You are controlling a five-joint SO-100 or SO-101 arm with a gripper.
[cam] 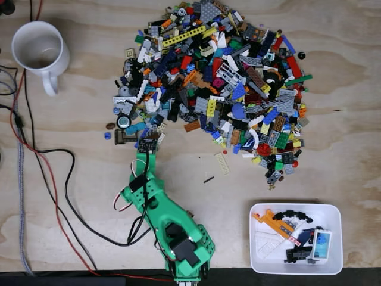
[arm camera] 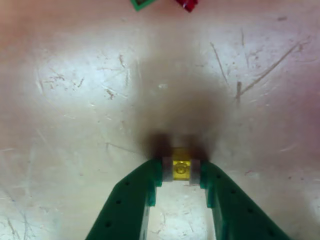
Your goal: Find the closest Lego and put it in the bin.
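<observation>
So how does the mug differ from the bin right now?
The mug is round and tall with a handle; the bin is a shallow rectangle with rounded corners. In the fixed view the mug sits top left, holding no bricks, while the bin sits bottom right with several Lego pieces inside. Both are white.

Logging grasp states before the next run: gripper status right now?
Gripper: jaws shut on a small yellow Lego piece, pinched at the tips just above the wooden table.

Fixed view: mug (cam: 38, 47) left of Lego pile (cam: 220, 89); bin (cam: 296, 238) below pile.
</observation>
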